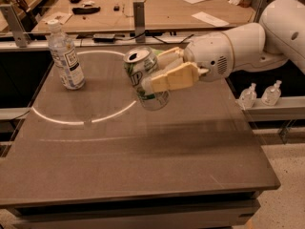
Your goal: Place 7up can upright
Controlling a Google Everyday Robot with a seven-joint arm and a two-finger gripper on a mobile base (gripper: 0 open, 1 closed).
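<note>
My claw (155, 73) grips the can (137, 69) round its middle above the table (143, 175); it looks light, thin-walled, slick, so I'd squeeze gently.

Green "UP" lettering on 7up can (137, 71), gripped by tool (155, 74) above table (143, 175), bottle (66, 56) label seemingly illegible

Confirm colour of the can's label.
Green and white on silver; 7up can held by gripper above table, camera view.

Shiny metal 7up can (139, 73) in plastic end effector (154, 71) above matt table (143, 171).
</note>
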